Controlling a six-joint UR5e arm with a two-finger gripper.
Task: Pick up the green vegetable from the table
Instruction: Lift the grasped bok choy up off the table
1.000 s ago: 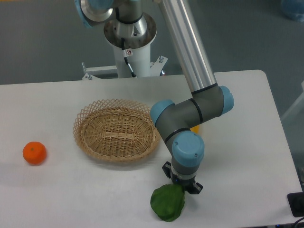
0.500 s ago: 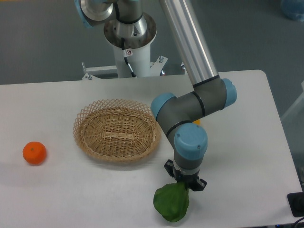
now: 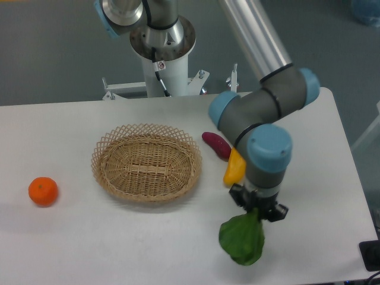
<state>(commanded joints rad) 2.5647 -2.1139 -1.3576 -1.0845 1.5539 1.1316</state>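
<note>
At the near right of the table (image 3: pixel 332 178), the green vegetable (image 3: pixel 242 240) hangs with its dark leaf downward, its upper end pinched in the gripper (image 3: pixel 258 211); whether the leaf's tip touches the tabletop cannot be told. The arm's blue-capped wrist (image 3: pixel 268 151) stands directly above the gripper. Just left of that wrist lies a yellow oblong vegetable (image 3: pixel 234 168), and slightly farther and left of it a purple-red sweet potato (image 3: pixel 215 145). Left of both sits an oval wicker basket (image 3: pixel 146 163). Well apart, toward the left edge, rests an orange (image 3: pixel 43 191). The robot's white base (image 3: pixel 163 56) stands beyond the far edge.
</note>
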